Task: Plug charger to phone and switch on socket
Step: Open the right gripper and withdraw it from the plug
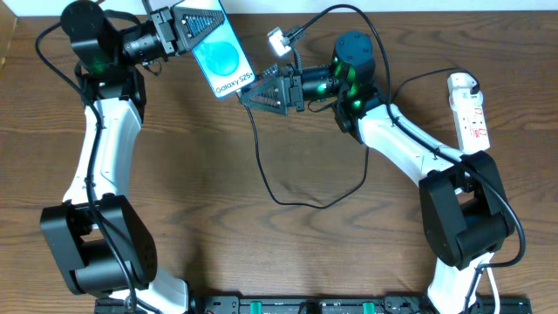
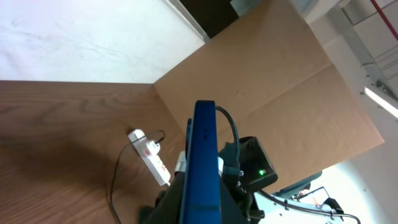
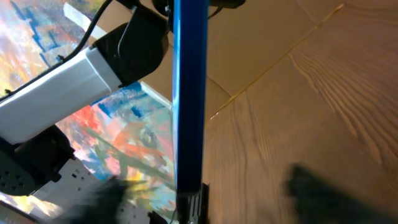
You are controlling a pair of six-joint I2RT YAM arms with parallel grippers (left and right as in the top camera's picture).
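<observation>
The left hand (image 1: 202, 23) is clamped on the upper end of the Galaxy S25+ phone (image 1: 222, 57), which sits upper centre-left in the overhead frame, blue screen up and slanting down to the right. In the left wrist view the phone (image 2: 202, 168) rises edge-on from bottom centre.

The right hand (image 1: 253, 94) is just beside the phone's lower right end. In the right wrist view its blurred dark fingers (image 3: 323, 193) stand well apart on either side of the phone's edge (image 3: 188, 93), gripping nothing. A small dark piece meets the phone's bottom end there, but whether it is seated I cannot tell.

The thin black charger cable (image 1: 266, 174) loops across the wooden tabletop (image 1: 261, 253) at centre. The white power strip (image 1: 469, 109) lies at the right edge.
</observation>
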